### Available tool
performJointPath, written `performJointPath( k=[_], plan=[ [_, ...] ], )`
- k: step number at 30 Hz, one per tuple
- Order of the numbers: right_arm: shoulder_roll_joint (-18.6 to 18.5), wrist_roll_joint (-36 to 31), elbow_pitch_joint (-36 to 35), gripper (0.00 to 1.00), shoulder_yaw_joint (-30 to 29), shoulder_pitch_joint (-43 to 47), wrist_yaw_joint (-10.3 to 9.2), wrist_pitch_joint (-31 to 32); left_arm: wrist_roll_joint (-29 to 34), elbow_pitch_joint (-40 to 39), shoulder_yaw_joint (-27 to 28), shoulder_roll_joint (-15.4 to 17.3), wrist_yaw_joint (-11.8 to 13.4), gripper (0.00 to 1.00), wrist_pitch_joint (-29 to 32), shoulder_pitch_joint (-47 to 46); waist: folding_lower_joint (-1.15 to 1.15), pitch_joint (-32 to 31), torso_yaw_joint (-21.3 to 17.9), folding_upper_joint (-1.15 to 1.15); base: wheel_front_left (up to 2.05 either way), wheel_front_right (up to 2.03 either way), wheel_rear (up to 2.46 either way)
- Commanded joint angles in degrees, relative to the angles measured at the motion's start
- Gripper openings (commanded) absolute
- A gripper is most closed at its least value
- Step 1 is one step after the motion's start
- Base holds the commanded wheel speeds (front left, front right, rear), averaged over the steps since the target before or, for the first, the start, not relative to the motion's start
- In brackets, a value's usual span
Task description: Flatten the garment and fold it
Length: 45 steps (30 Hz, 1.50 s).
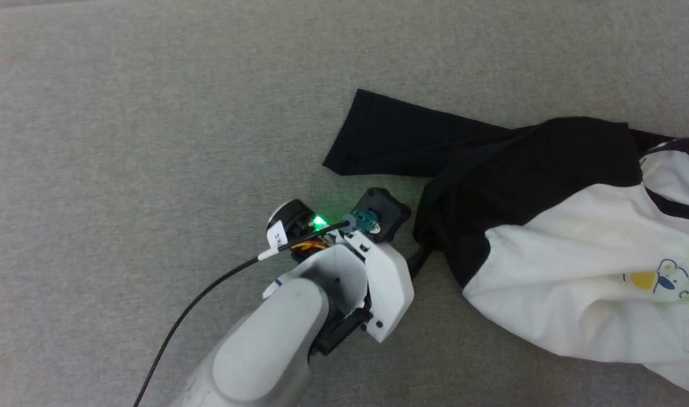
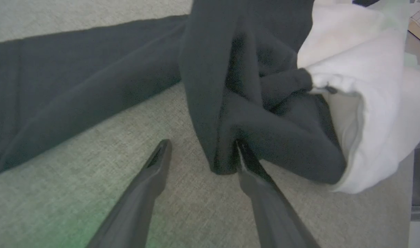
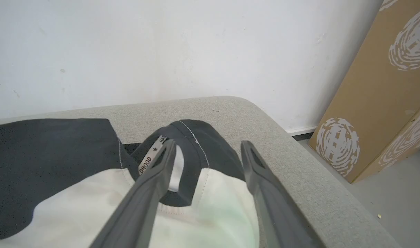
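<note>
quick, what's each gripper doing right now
left gripper: open, holding nothing, fingertips at a black fold of the garment
right gripper: open, holding nothing, poised over its collar

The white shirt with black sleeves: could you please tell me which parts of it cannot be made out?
Head view: the soft white shirt with black sleeves runs off the right edge at its yellow-and-blue cartoon print.
Left wrist view: one sleeve's cuff is lost in bunched black folds.
Right wrist view: the white neck label is partly hidden by a finger of the right hand.
</note>
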Motion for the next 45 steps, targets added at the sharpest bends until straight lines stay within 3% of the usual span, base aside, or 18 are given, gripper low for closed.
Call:
performJointPath(
  k=[1, 2, 11, 15, 19, 26, 28, 32, 36, 40, 41, 42, 45],
  plan=[
    [0.10, 0.21, 0.12, 1.00, 0.07, -0.94, -0.05, -0.34, 0.24, 1.34, -0.34, -0.42, 0.24, 0.35, -0.23, -1.12, -0.01, 1.30, -1.36, 0.00, 0.00, 0.00, 0.00],
    [0.10, 0.20, 0.28, 1.00, 0.07, -1.06, -0.05, -0.39, 0.14, 2.10, -0.47, -0.64, 0.26, 0.00, -0.55, -1.21, -0.01, 1.24, -1.41, 0.00, 0.00, 0.00, 0.00],
    [0.10, -0.13, 1.57, 1.00, -1.55, -0.17, -0.05, -0.49, -4.87, 2.65, -0.46, -2.65, 0.24, 0.00, -4.69, -0.05, -0.01, -3.44, 1.96, 0.00, 0.00, 0.00, 0.00],
    [0.10, -0.57, 1.35, 1.00, -1.84, 0.27, -0.05, 0.13, -7.60, -1.80, 2.13, -2.81, 2.07, 0.00, -6.64, 1.74, -0.01, -6.66, 4.08, 0.00, 0.00, 0.00, 0.00],
    [0.10, -0.65, 1.30, 1.00, -2.13, 1.01, -0.05, 0.89, -9.84, -9.95, 7.29, 0.57, 5.80, 0.00, -7.05, 6.48, -0.01, -9.49, 5.51, 0.00, 0.00, 0.00, 0.00],
    [0.10, 0.20, 1.80, 1.00, -3.42, 3.55, -0.05, 1.31, -14.62, -28.41, 21.37, 11.43, 15.90, 0.00, -3.46, 24.78, -0.01, -12.04, 7.49, 0.00, 0.00, 0.00, 0.00],
    [0.10, 0.41, 1.82, 1.00, -3.48, 4.00, -0.05, 1.37, -16.33, -32.53, 25.69, 13.20, 19.01, 0.00, -2.85, 31.69, -0.01, -12.03, 7.91, 0.00, 0.00, 0.00, 0.00],
    [0.10, 0.51, 1.81, 1.00, -3.71, 4.27, -0.05, 1.63, -19.00, -34.85, 31.58, 14.38, 23.27, 0.00, -2.51, 44.19, -0.01, -11.83, 9.05, 0.00, 0.00, 0.00, 0.00],
    [0.10, 0.35, 1.90, 1.00, -3.52, 3.92, -0.05, 1.87, -22.03, -30.83, 33.46, 12.45, 23.46, 0.00, -4.54, 50.26, -0.01, -11.84, 9.84, 0.00, 0.00, 0.00, 0.00],
    [0.10, 0.18, 2.10, 1.00, -2.83, 3.75, -0.05, 2.22, -21.07, -26.34, 33.63, 10.63, 23.57, 0.00, -8.54, 49.71, -0.01, -12.04, 10.30, 0.00, 0.00, 0.00, 0.00],
    [0.10, 0.13, 2.15, 1.00, -2.79, 3.73, -0.05, 2.26, -21.19, -26.09, 33.35, 10.08, 23.06, 0.76, -9.40, 48.83, -0.01, -12.13, 10.41, 0.00, 0.00, 0.00, 0.00],
    [0.10, 0.08, 2.17, 1.00, -2.79, 3.72, -0.05, 2.32, -21.47, -26.17, 33.25, 9.53, 22.62, 1.00, -10.14, 47.84, -0.01, -12.23, 10.52, 0.00, 0.00, 0.00, 0.00],
    [0.10, -0.10, 2.01, 1.00, -2.60, 3.65, -0.05, 2.62, -21.22, -28.46, 33.05, 9.85, 21.43, 1.00, -10.96, 44.66, -0.01, -12.43, 10.58, 0.00, 0.00, 0.00, 0.00]
  ],
)
